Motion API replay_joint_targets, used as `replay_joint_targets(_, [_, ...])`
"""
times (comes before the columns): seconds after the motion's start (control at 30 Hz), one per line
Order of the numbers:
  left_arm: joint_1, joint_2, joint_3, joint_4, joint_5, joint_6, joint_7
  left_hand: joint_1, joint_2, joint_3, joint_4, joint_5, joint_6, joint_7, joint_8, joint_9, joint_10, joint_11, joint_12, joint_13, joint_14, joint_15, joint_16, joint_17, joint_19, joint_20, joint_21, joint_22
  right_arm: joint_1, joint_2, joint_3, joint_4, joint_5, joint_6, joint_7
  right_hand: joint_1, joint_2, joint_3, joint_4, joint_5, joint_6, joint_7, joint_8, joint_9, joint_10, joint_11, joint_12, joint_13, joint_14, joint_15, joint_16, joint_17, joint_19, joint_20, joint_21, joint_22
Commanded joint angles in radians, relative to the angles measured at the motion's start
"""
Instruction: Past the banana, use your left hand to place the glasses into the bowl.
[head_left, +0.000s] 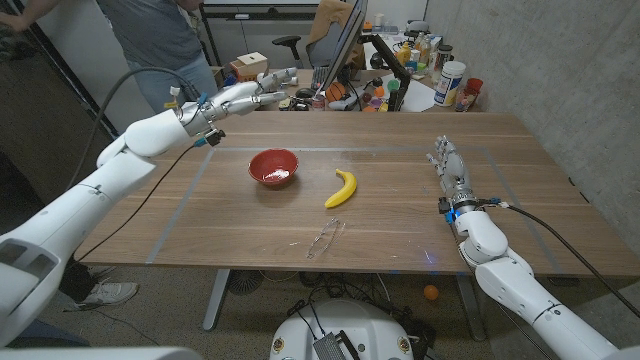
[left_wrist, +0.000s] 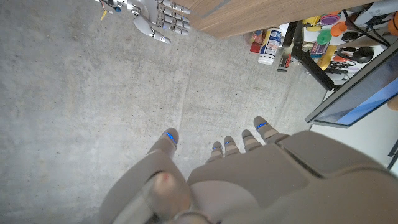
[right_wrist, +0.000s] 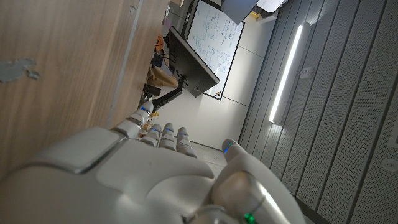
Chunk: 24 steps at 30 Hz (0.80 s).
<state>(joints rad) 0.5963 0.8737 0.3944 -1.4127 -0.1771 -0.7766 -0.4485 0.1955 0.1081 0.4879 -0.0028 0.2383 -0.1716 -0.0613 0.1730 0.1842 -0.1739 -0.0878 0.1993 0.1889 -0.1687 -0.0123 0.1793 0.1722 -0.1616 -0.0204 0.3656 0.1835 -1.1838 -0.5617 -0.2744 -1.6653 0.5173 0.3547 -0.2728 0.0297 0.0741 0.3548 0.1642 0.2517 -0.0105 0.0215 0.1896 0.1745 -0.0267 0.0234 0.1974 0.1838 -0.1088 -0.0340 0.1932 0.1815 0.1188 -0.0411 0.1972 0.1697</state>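
The glasses (head_left: 326, 238) lie near the counter's (head_left: 520, 150) front edge, long side pointing toward the banana (head_left: 342, 188), far from the empty, straight-fingered left robot hand (head_left: 245, 95) above the far-left corner.

Wood-grain table (head_left: 400, 190) — glossy red bowl (head_left: 273, 166)

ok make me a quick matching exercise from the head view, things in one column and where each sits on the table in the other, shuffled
Things:
1. bowl
2. banana
3. glasses
4. right hand

Places:
A. near the table's front edge, in the middle
B. at the table's right side
C. left of the banana
D. between the bowl and the right hand

Pairs: 1-C, 2-D, 3-A, 4-B
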Motion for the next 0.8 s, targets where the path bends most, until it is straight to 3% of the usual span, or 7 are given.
replay_joint_targets(0.03, [-0.125, -0.021, 0.053, -0.005, 0.142, -0.075, -0.040, 0.006, -0.019, -0.002, -0.015, -0.006, -0.184, -0.011, 0.000, 0.002, -0.120, -0.007, -0.004, 0.003, -0.105, -0.010, -0.004, 0.002, -0.007, -0.008, -0.005, 0.002, -0.010, 0.010, 0.006, -0.006, -0.024, 0.020, -0.020, -0.004, 0.064, 0.000, -0.001, 0.005, 0.003, 0.002, 0.001, 0.006, 0.004, -0.003, 0.001, 0.003, 0.006, -0.017, -0.001, 0.002, 0.009, -0.042, 0.002, 0.004])
replay_joint_targets(0.23, [-0.168, -0.040, 0.076, -0.021, 0.217, -0.127, -0.048, 0.011, -0.040, -0.011, -0.028, -0.011, -0.185, -0.016, 0.007, 0.002, -0.120, -0.016, -0.003, 0.003, -0.106, -0.016, -0.001, 0.003, -0.004, -0.014, -0.007, 0.002, -0.024, 0.007, 0.016, -0.017, -0.031, 0.024, -0.028, -0.004, 0.064, -0.001, -0.001, 0.005, 0.004, 0.002, 0.001, 0.006, 0.004, -0.001, 0.001, 0.003, 0.006, -0.018, -0.001, 0.002, 0.009, -0.042, 0.002, 0.004])
replay_joint_targets(0.33, [-0.192, -0.065, 0.076, -0.042, 0.324, -0.184, -0.020, 0.013, -0.046, -0.013, -0.034, -0.013, -0.186, -0.016, 0.008, 0.002, -0.122, -0.017, -0.004, 0.003, -0.106, -0.016, 0.000, 0.003, -0.003, -0.016, -0.008, 0.002, -0.036, 0.005, 0.022, -0.023, -0.034, 0.030, -0.033, -0.004, 0.064, -0.001, -0.001, 0.005, 0.004, 0.002, 0.001, 0.006, 0.004, -0.001, 0.000, 0.003, 0.007, -0.017, -0.001, 0.002, 0.009, -0.042, 0.002, 0.004])
replay_joint_targets(0.53, [-0.228, -0.094, 0.105, -0.073, 0.377, -0.233, -0.032, 0.020, -0.057, -0.018, -0.045, -0.015, -0.195, -0.017, 0.010, 0.003, -0.125, -0.020, -0.005, 0.004, -0.107, -0.021, 0.003, 0.004, 0.002, -0.021, -0.009, 0.003, -0.051, 0.002, 0.029, -0.028, -0.040, 0.039, -0.033, -0.004, 0.063, -0.001, -0.001, 0.005, 0.005, 0.002, 0.001, 0.006, 0.005, -0.001, 0.001, 0.003, 0.007, -0.016, -0.002, 0.002, 0.009, -0.042, 0.002, 0.004])
replay_joint_targets(0.8, [-0.259, -0.119, 0.130, -0.125, 0.432, -0.292, -0.058, 0.023, -0.125, -0.052, -0.073, -0.016, -0.201, -0.016, 0.017, 0.005, -0.122, -0.028, -0.004, 0.005, -0.105, -0.028, 0.009, 0.006, 0.013, -0.025, -0.013, 0.003, -0.067, 0.009, 0.041, -0.021, -0.041, 0.062, -0.035, -0.004, 0.063, -0.001, -0.002, 0.006, 0.006, 0.002, 0.001, 0.006, 0.006, 0.000, 0.000, 0.003, 0.007, -0.017, -0.002, 0.002, 0.009, -0.042, 0.001, 0.004])
